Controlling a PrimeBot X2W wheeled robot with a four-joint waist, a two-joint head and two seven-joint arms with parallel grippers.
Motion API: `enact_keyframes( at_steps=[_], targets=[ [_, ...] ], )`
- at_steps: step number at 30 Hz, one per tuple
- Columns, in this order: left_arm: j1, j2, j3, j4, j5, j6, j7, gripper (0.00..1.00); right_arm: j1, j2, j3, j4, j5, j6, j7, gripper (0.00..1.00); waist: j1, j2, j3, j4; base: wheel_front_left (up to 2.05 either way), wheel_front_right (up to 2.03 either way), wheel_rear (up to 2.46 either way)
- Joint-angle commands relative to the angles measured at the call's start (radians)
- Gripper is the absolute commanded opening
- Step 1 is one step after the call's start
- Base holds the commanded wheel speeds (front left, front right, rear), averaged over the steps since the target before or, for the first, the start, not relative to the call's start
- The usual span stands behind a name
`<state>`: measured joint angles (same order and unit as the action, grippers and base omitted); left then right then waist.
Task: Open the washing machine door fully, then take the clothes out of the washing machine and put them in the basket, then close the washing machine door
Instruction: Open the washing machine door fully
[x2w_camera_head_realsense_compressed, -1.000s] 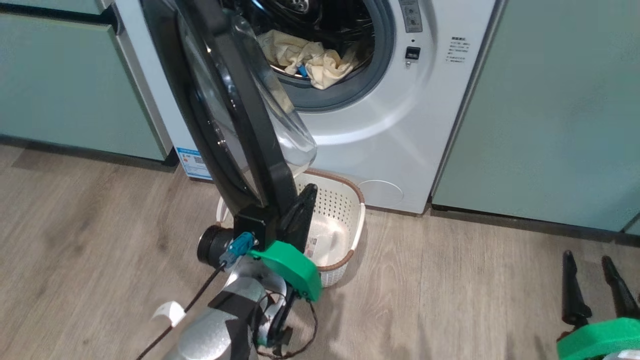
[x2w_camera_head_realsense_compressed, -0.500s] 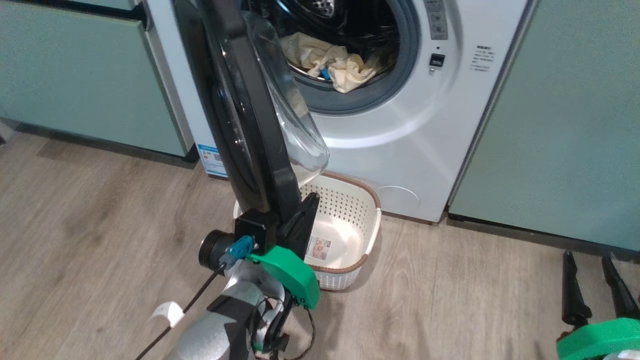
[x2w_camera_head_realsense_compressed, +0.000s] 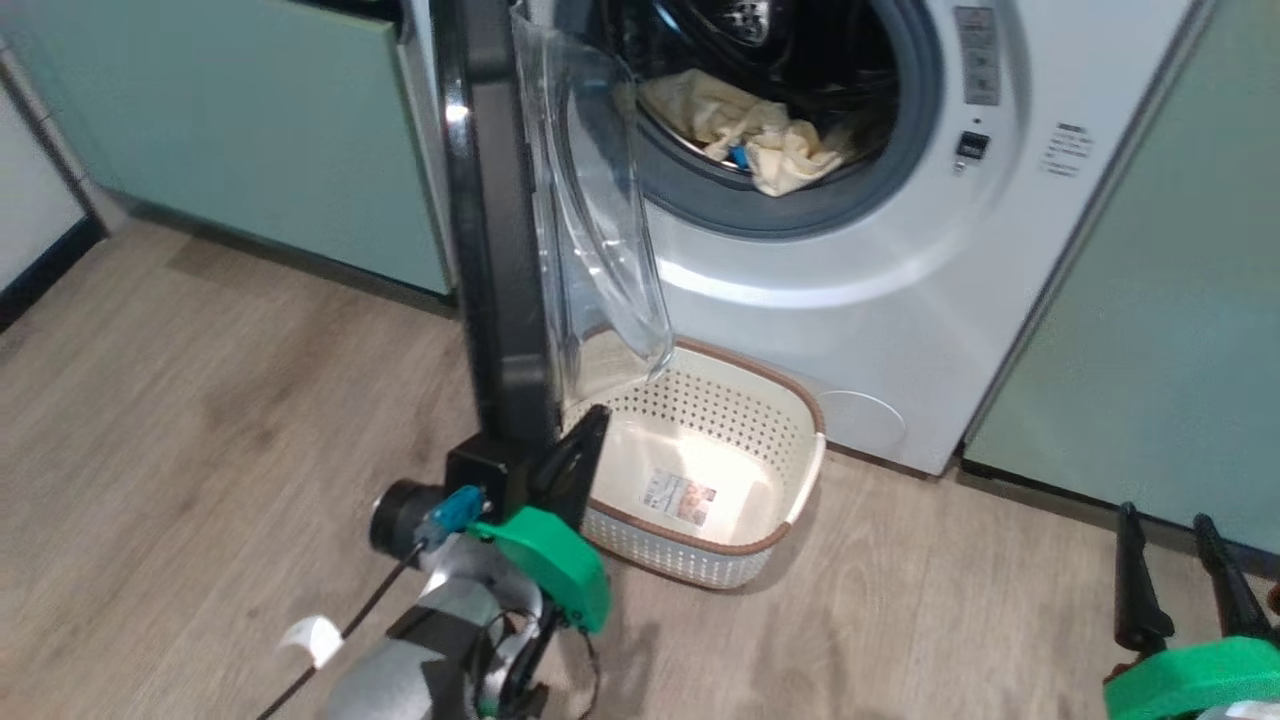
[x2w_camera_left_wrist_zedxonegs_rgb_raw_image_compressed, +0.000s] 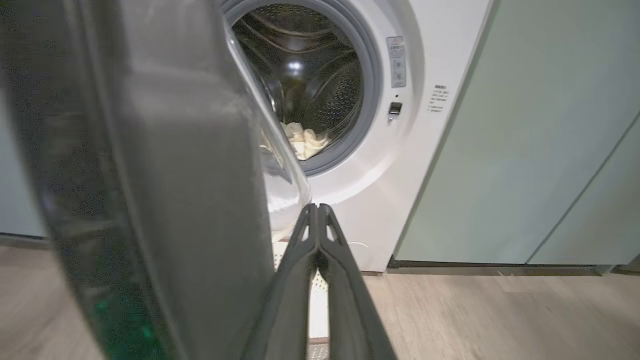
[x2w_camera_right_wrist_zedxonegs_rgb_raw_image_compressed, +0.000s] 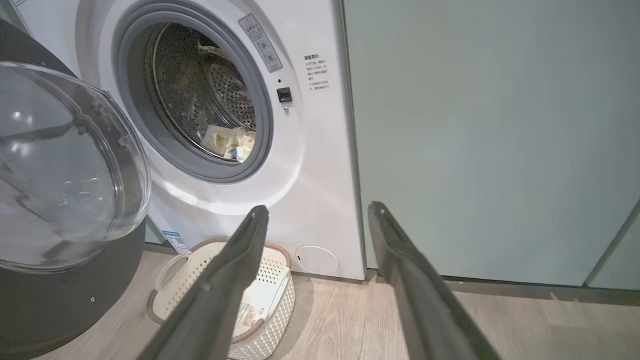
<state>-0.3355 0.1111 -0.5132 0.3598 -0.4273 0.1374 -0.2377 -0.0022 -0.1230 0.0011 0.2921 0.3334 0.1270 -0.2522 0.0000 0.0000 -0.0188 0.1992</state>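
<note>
Left claw (x2w_camera_head_realsense_compressed: 588, 428): fingers (x2w_camera_left_wrist_zedxonegs_rgb_raw_image_compressed: 295, 272) pressed together, nothing gripped, tip just beside the lower inner rim of the door (x2w_camera_head_realsense_compressed: 500, 250). The door stands ajar, seen edge-on, directly above this claw. The basket (x2w_camera_head_realsense_compressed: 720, 405) sits on the floor (x2w_camera_head_realsense_compressed: 200, 400) immediately right of the claw, below the door's glass bowl (x2w_camera_head_realsense_compressed: 600, 220) and in front of the washer (x2w_camera_head_realsense_compressed: 900, 320). The clothes (x2w_camera_head_realsense_compressed: 760, 140) lie in the drum (x2w_camera_head_realsense_compressed: 800, 40), beyond and above the claw. Right claw (x2w_camera_head_realsense_compressed: 1166, 530): spread wide, empty, over the floor well right of the basket.
</note>
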Motion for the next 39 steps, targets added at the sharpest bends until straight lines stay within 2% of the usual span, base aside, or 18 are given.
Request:
enact_keyframes(
  at_steps=[1,14,22,33,39],
  targets=[
    [-0.030,0.034,0.057,-0.027,-0.009,0.016,0.001,0.00,-0.015,-0.011,0.017,-0.033,0.002,0.004,-0.010,1.00,0.0000,0.0000,-0.002,0.017,0.00,0.00,0.00],
    [-0.008,0.125,0.162,-0.041,-0.050,0.055,-0.004,0.00,-0.013,-0.012,0.022,-0.036,0.002,0.004,-0.010,1.00,0.0000,0.0000,0.004,0.111,0.00,0.00,0.00],
    [-0.036,0.170,0.252,0.029,-0.087,0.059,-0.016,0.00,-0.024,-0.020,0.029,-0.035,0.004,0.004,-0.010,1.00,0.0000,0.0000,0.017,0.143,0.00,0.00,0.00],
    [-0.120,0.175,0.366,0.122,-0.102,0.041,-0.024,0.00,-0.029,-0.034,0.034,-0.036,0.004,0.004,-0.010,1.00,0.0000,0.0000,0.040,0.157,0.00,0.00,0.00],
    [-0.166,0.150,0.452,0.168,-0.099,0.005,-0.024,0.00,-0.035,-0.042,0.037,-0.036,0.003,0.004,-0.010,1.00,0.0000,0.0000,0.059,0.161,0.00,0.00,0.00]
  ],
)
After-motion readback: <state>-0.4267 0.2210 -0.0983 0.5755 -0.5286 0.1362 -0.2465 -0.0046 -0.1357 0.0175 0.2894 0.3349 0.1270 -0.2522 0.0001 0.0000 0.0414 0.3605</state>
